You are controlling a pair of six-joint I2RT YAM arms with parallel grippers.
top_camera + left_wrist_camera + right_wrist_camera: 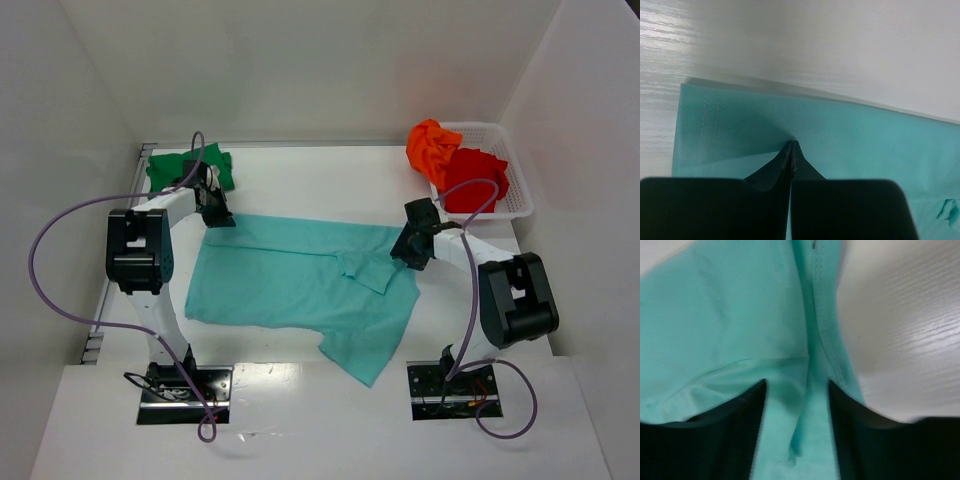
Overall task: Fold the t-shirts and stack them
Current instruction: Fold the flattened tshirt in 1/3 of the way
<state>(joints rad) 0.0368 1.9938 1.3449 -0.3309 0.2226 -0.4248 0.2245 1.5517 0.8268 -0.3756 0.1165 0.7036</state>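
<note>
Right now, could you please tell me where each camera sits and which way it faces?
Top external: above and behind the bases, looking down on the table, the teal t-shirt and both arms.
Left wrist: on the left arm, looking along the shut left gripper at the shirt's corner.
Right wrist: on the right arm, looking past the open right gripper at a shirt seam.
Shared: all three show the teal t-shirt.

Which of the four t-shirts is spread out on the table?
The light teal t-shirt: it alone lies spread out. The dark green t-shirt is folded at the far left; the orange t-shirt and red t-shirt sit crumpled in the basket.
</note>
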